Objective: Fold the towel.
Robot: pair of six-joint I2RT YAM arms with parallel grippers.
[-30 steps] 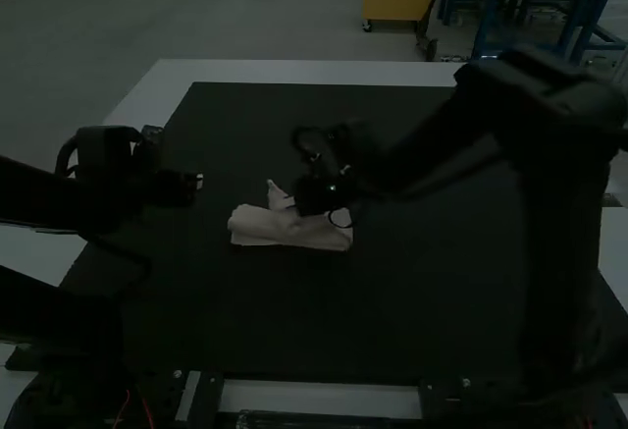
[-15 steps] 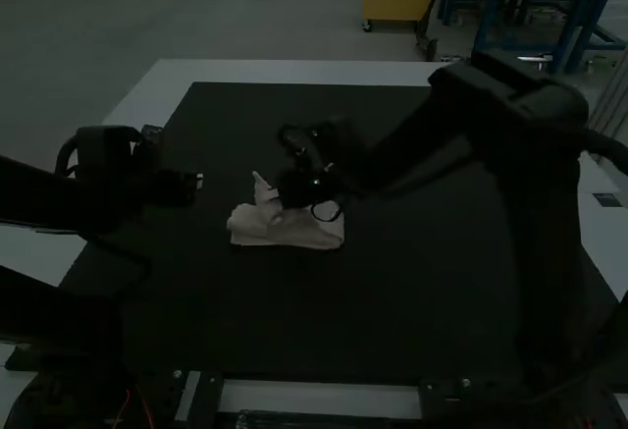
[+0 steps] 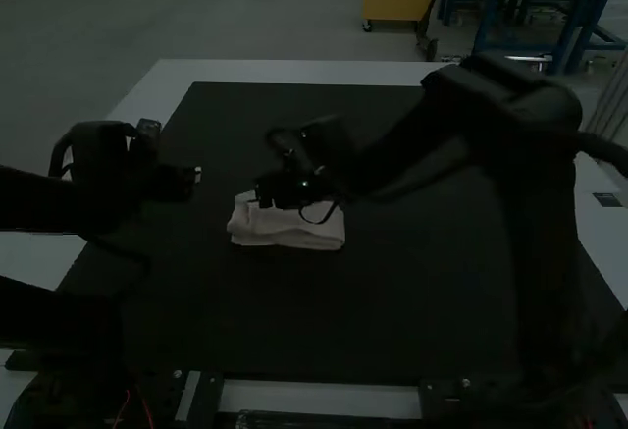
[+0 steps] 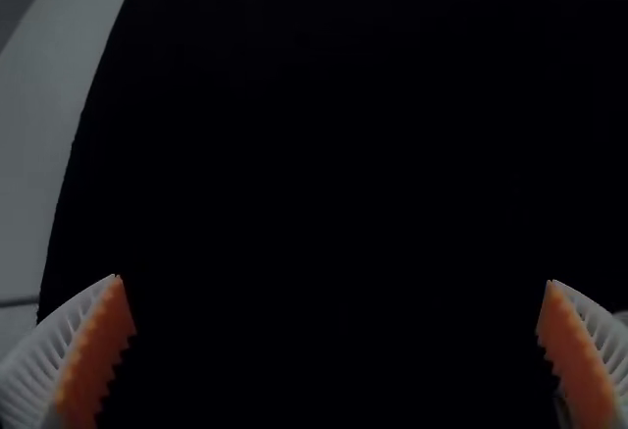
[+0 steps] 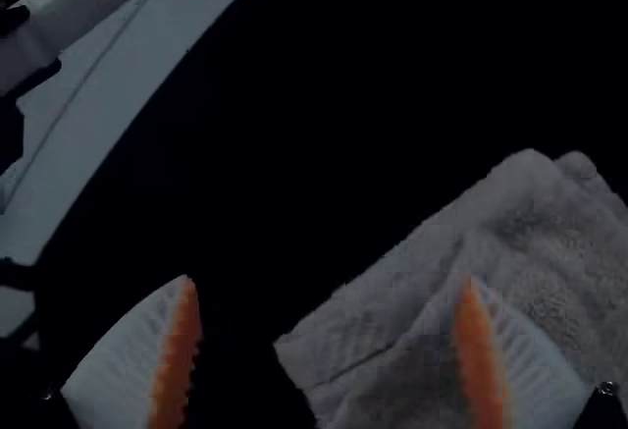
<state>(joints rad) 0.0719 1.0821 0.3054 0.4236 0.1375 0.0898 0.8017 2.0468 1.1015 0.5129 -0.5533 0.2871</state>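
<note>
Fingers [image 5: 179,350] gape on both arms [image 3: 549,213], the right gripper [image 3: 263,193] hiding some towel [image 3: 294,233] on the mat [image 3: 412,301].

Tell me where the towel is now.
In the high view, the towel lies on the dark mat, slightly left of centre, close to the right gripper.

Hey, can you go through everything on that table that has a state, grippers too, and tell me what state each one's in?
Towel: folded into a compact bundle, lying on the mat.
Mat: spread flat on the table.
Left gripper: open, empty.
Right gripper: open at the towel, not clamped on it.
</note>
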